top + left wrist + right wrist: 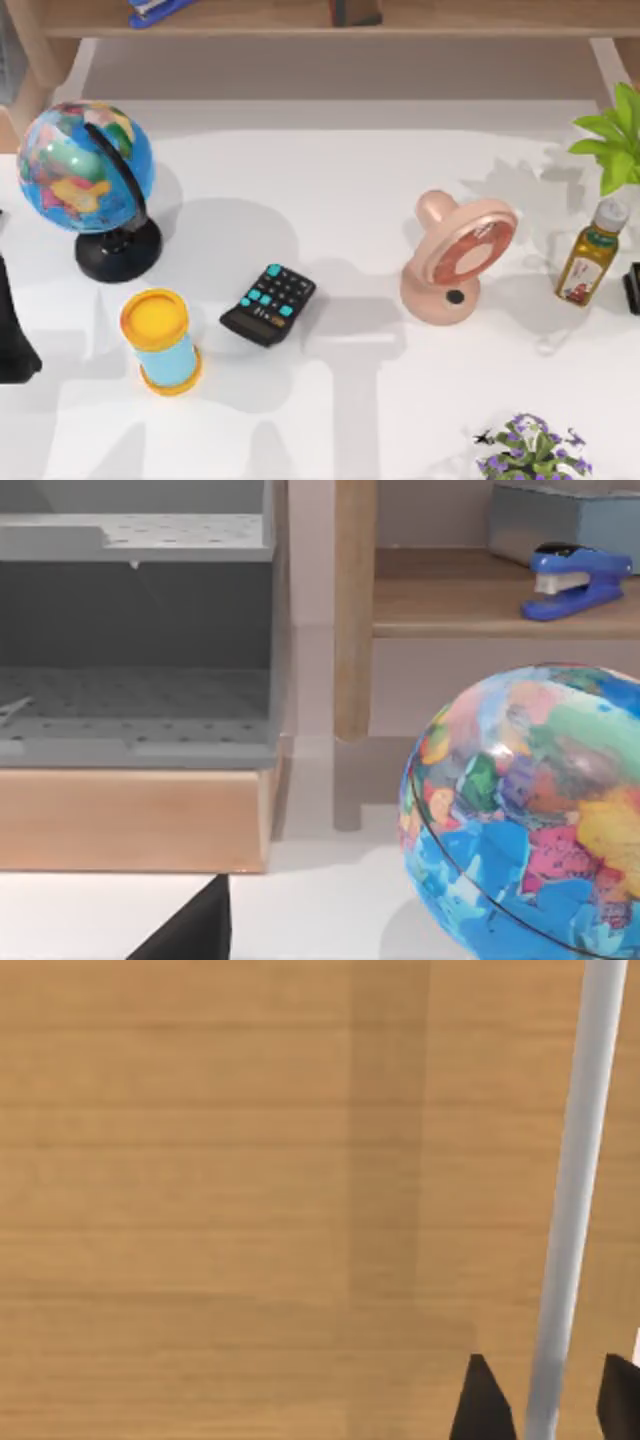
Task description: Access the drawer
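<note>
White tabletop (330, 200), wooden shelf (400, 18) behind, right gripper (545, 1400) jaws wide astride drawer handle (570, 1210), left gripper (190, 930) jaws cannot tell.

**White table under a wooden shelf**

A white table (330, 190) fills the top view, lit from above so that soft grey shadows fall across it. Along the far side runs a light wooden shelf (300, 20) on rounded wooden legs (35, 60), with a pale wall behind and beneath it. In the left wrist view a round wooden post (354, 610) carries the shelf board (480, 605). Beside the post stands a grey perforated rack (140, 640) on a wooden base (130, 815). The right wrist view faces a flat wood-grain panel (250, 1200), evenly lit, with a faint vertical shadow band across it.
</note>
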